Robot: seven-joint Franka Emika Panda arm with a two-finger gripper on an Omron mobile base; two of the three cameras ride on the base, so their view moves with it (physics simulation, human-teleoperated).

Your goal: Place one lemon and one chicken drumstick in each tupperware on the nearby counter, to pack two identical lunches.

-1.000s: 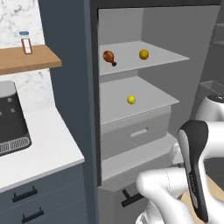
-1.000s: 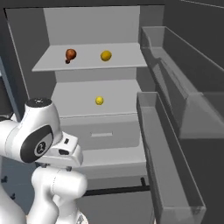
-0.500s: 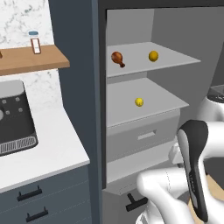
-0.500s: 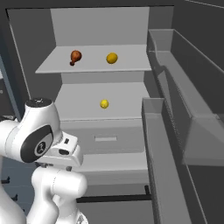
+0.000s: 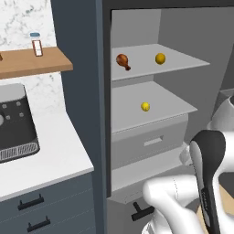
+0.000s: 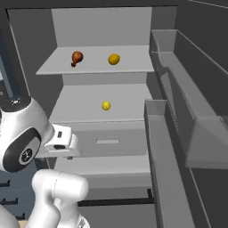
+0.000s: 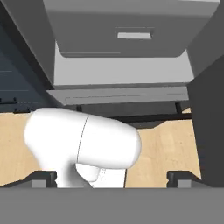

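An open fridge stands ahead. On its upper shelf lie a brown chicken drumstick [image 5: 122, 61] [image 6: 76, 58] and a lemon [image 5: 160, 58] [image 6: 114, 59], apart from each other. A smaller lemon [image 5: 145, 106] [image 6: 106, 105] sits alone on the middle shelf. The white counter [image 5: 50, 160] runs to the left of the fridge. The tupperware is out of view. My gripper [image 7: 111, 179] is open and empty; it hangs low in front of the fridge and points down at the wooden floor and my own base.
Below the shelves is a closed grey drawer [image 5: 151, 141] [image 6: 107, 140] [image 7: 127, 30]. The open fridge door with its bins [image 6: 169, 147] juts out on the right. A dark appliance [image 5: 13, 123] stands on the counter under a wooden shelf [image 5: 32, 61] that holds a small bottle [image 5: 35, 45].
Both base views have shifted, so the fridge sits a little further right in the picture than a second ago; the camera moved, not the food. The gripper stays open.
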